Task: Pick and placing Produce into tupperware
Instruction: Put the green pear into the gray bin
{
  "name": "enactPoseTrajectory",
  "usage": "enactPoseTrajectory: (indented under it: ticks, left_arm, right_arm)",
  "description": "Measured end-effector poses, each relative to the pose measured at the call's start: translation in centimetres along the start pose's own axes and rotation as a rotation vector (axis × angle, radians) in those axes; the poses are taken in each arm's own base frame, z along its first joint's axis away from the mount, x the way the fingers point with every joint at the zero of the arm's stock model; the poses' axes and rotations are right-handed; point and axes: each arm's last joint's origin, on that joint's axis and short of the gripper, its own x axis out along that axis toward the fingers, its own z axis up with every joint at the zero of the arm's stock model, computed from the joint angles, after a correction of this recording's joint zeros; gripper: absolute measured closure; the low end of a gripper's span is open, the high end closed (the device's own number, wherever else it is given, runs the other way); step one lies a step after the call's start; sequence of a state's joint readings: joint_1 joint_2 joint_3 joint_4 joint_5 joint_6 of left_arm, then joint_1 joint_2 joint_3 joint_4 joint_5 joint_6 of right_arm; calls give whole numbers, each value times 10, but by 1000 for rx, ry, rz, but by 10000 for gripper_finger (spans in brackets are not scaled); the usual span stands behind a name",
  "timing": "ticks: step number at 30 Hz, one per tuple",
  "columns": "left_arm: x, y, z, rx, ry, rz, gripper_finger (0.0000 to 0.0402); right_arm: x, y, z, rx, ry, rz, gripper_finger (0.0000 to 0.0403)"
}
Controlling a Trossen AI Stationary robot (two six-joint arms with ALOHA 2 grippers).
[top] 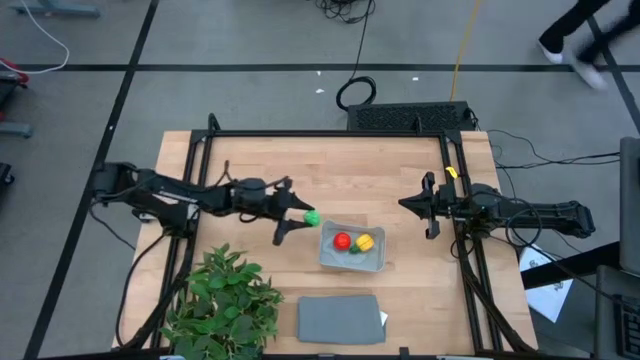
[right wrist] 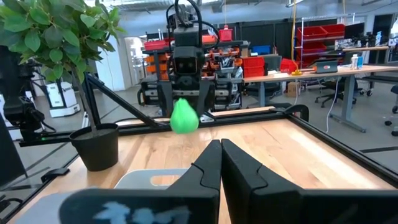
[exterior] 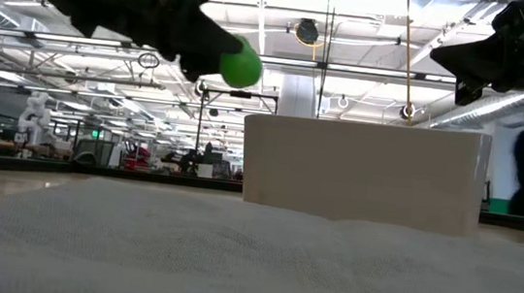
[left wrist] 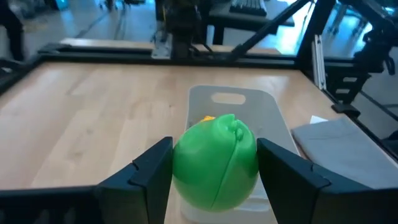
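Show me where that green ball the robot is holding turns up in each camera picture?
High view: green round piece left of the tupperware.
Low view: upper left.
Left wrist view: centre, in the left gripper.
Right wrist view: middle, across the table.
Shared landmark: the left gripper holding it.

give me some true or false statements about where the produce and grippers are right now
1. The left gripper holds the green piece above the table. True.
2. The red piece lies on the bare wood beside the plant. False: it sits inside the tupperware.
3. The yellow piece is in the tupperware next to the red one. True.
4. The right gripper grips the yellow piece. False: it is shut on nothing, off to the tupperware's right.
5. The plant stands in the tupperware. False: it stands apart at the table's near left corner.
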State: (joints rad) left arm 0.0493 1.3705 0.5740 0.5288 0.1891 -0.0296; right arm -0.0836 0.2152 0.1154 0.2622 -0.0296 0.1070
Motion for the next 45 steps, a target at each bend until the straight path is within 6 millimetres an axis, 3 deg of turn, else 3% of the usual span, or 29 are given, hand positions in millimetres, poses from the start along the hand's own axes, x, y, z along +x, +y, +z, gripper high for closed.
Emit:
enactPoseTrajectory:
  ticks: [14,31,38,45]
  left_arm:
    - [73,1,27,96,71,-198,192]
    - [151,8,28,217,334,-304,192]
    - [168,9,22,228,407,-366,192]
    - [171,9,11,203,440,-407,192]
  right_arm:
    - [0,0,0,0,0,0,403]
    - [1,0,-1,1,7,0,403]
    - [1,0,-1,1,10,-1,403]
    - [1,0,-1,1,11,-1,403]
